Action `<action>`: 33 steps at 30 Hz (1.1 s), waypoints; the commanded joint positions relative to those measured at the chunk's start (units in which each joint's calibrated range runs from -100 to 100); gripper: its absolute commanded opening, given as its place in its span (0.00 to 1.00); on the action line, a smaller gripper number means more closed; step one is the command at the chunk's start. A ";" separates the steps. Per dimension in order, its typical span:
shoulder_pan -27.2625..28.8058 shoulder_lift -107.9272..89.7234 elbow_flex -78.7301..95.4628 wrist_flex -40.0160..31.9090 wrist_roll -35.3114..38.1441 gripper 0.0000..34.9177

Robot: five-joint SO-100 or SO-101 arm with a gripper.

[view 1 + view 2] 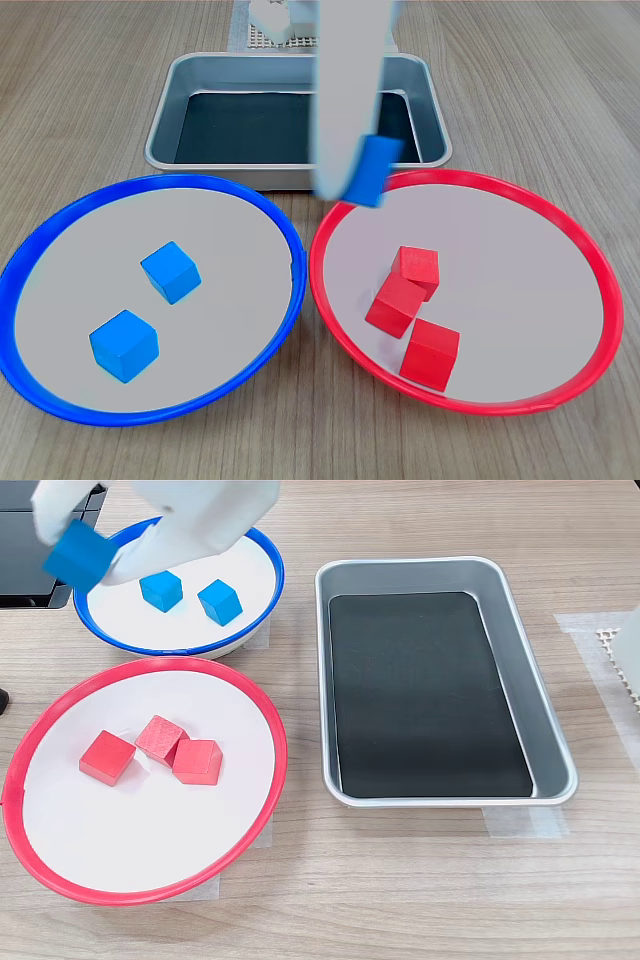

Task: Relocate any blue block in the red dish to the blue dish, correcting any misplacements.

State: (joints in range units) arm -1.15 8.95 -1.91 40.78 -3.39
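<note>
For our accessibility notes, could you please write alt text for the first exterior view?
A blurred white gripper holds a blue block above the red dish, which contains three red cubes. The blue dish holds two blue cubes; a metal tray sits behind.

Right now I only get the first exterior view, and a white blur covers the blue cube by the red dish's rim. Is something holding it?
Observer: Yes. In the second exterior view the tool grips the blue block, lifted clear of the table.
Operator: Which dish is it nearer?
Observer: There it shows at the blue dish, by the rim on the second exterior view's left, away from the red dish.
Operator: My red cubes look piled up. Are they?
Observer: No. The three red cubes lie side by side on the red dish's floor, none on top of another.
</note>
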 commanded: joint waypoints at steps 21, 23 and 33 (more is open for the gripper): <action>11.46 3.37 7.78 -0.79 -4.30 0.00; 11.83 4.48 7.05 -1.20 -4.35 0.00; 10.99 8.23 1.95 -3.60 -6.06 0.00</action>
State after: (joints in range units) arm 10.53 17.31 3.63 37.93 -8.91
